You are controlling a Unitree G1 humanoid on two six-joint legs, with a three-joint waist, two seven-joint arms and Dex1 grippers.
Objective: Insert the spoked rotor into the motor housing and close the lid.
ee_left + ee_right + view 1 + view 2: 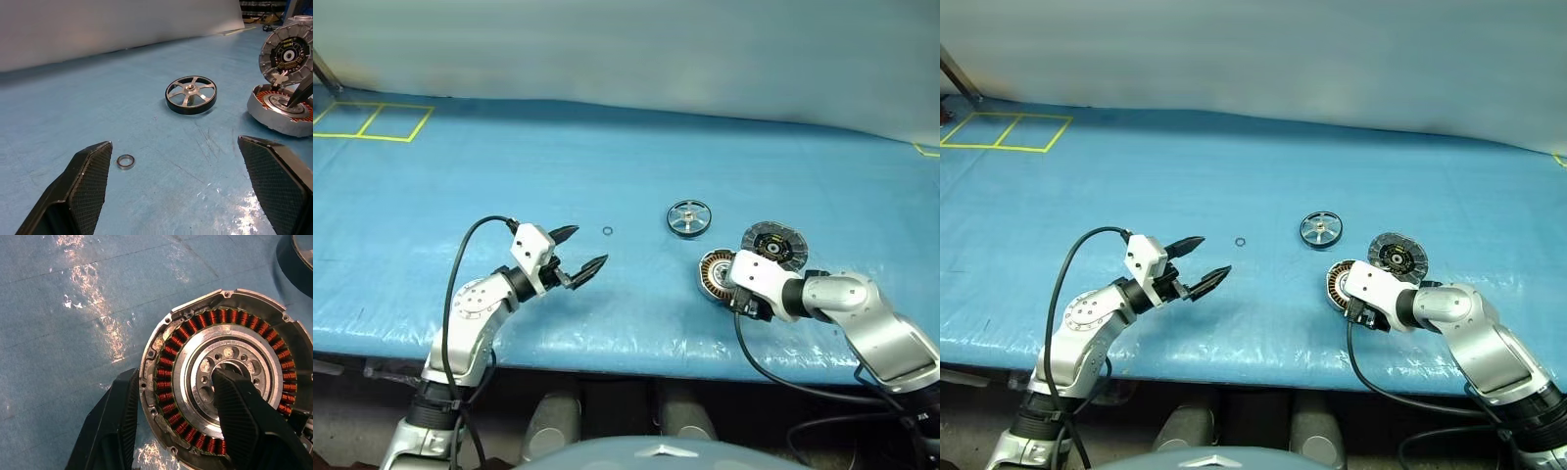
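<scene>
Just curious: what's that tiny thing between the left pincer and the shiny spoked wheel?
A small metal ring lying alone on the blue table cover, seen from the head views.

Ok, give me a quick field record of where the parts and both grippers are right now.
spoked rotor: flat on the blue table, apart from the other parts
motor housing: on the table, windings up, no rotor in it
lid: beside the housing, tilted
small ring: loose on the table in front of the left gripper
left gripper: open, holding nothing
right gripper: one finger outside the housing wall, one in its centre; grip unclear
</scene>
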